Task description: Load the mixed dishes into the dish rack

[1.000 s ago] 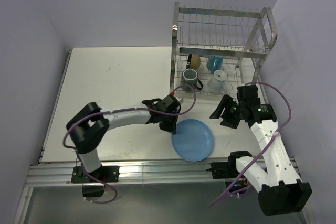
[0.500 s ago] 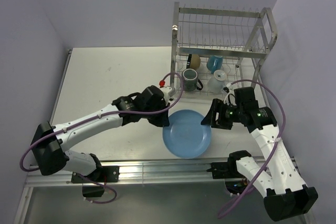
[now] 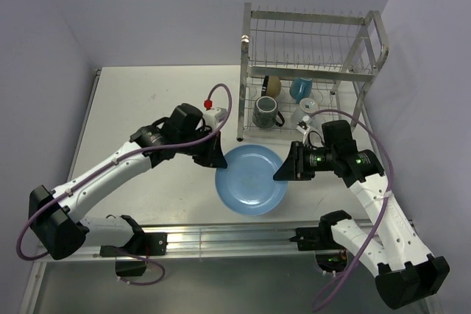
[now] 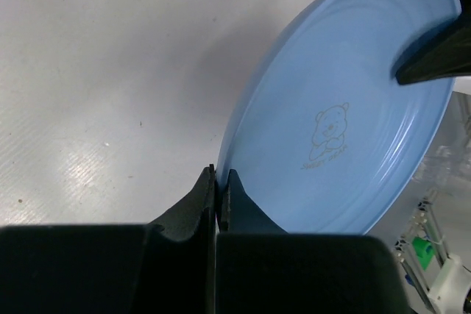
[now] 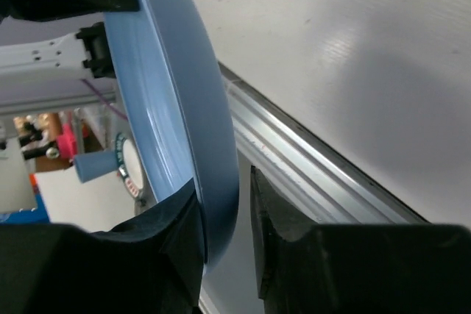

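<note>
The light blue plate [image 3: 250, 182] is held roughly level over the table [image 3: 147, 101], between the two claws. The left claw [image 3: 218, 162] pinches the plate's left rim, its fingers pressed tight on the edge. At the opposite rim the right claw [image 3: 282, 173] straddles the edge; whether it presses yet cannot be told. Beyond the right claw stands the dish rack [image 3: 316, 42], with a dark mug [image 3: 266, 112] and a white mug [image 3: 304, 114] on its lower tier.

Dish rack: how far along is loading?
Done: the dark mug, blue mug, white mug and bowl sit on the lower tier of the rack. In hand: the plate, held roughly level, left end effector pinching one rim, right end effector straddling the opposite rim. Left: the plate into the rack.
</note>
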